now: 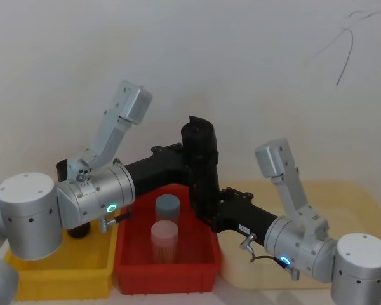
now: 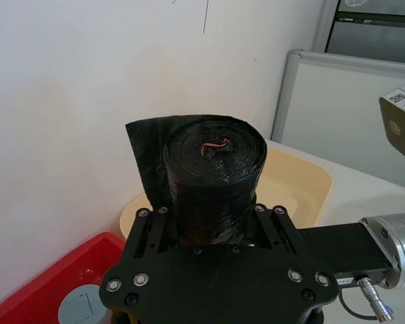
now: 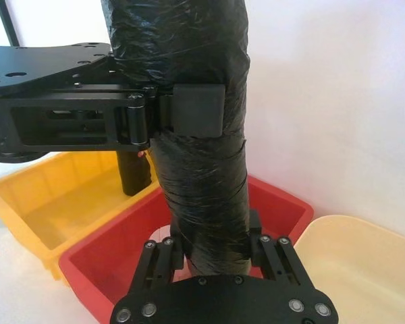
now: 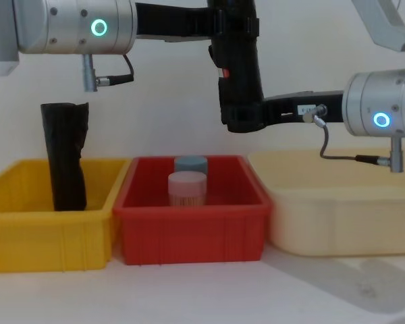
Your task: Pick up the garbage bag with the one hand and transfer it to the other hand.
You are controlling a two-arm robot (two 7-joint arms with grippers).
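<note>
The garbage bag (image 1: 200, 149), a tall black roll of crinkly film, hangs upright in the air over the red bin (image 1: 134, 267). My left gripper (image 4: 233, 23) comes in from the left and is shut on the roll's upper part; a flat finger pad (image 3: 197, 108) presses its side. My right gripper (image 4: 246, 119) reaches in from the right and is shut on the roll's lower end, its fingers (image 3: 167, 251) flanking the bag (image 3: 202, 182). From the left wrist view the rolled top (image 2: 214, 152) sticks up between the left gripper's jaws.
The red bin (image 4: 189, 236) holds a grey-blue capped jar (image 4: 190, 164) and a pink capped jar (image 4: 187, 189). A yellow bin (image 4: 47, 243) at the left holds another black roll (image 4: 64, 156) standing upright. A cream tub (image 4: 337, 223) sits at the right. A wall is close behind.
</note>
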